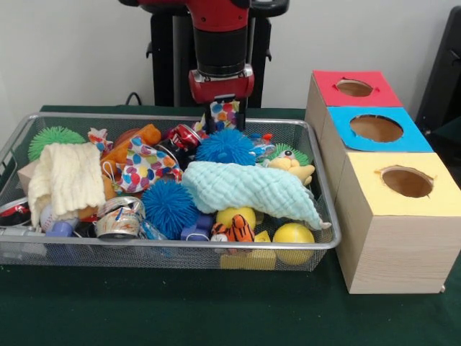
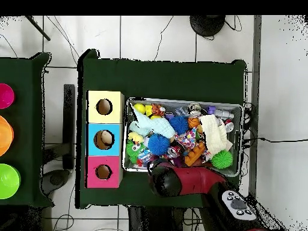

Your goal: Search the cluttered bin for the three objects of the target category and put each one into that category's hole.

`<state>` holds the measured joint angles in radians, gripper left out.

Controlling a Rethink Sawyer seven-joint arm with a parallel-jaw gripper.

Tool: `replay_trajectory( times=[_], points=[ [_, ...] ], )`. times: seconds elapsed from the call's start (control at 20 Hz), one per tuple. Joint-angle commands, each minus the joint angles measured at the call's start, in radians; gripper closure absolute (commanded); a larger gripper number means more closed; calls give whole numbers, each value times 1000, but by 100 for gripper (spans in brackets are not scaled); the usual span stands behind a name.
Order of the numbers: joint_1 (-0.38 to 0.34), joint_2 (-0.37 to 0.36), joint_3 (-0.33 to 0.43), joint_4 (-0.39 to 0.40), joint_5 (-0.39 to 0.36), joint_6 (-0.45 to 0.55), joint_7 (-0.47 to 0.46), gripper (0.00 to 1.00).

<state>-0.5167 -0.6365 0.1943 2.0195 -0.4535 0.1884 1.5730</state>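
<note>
Sawyer's gripper (image 1: pixel 225 115) clenches a polka-dot wrapper (image 1: pixel 226 114) at the bin's (image 1: pixel 173 246) twelve o'clock edge; the crumpled foil could slip before the yellow box's hole (image 1: pixel 407 181).

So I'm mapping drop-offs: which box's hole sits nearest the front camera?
The yellow-topped box, its hole nearest; blue box is middle, red box farthest.
</note>
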Motion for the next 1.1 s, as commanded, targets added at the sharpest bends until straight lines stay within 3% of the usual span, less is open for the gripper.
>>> replay_trajectory(
  times=[0.05,1.1],
  points=[
    [-25,56,46,-152,-61,-4,16,0],
    [-90,37,110,-193,-88,101,-66,0]
  ],
)
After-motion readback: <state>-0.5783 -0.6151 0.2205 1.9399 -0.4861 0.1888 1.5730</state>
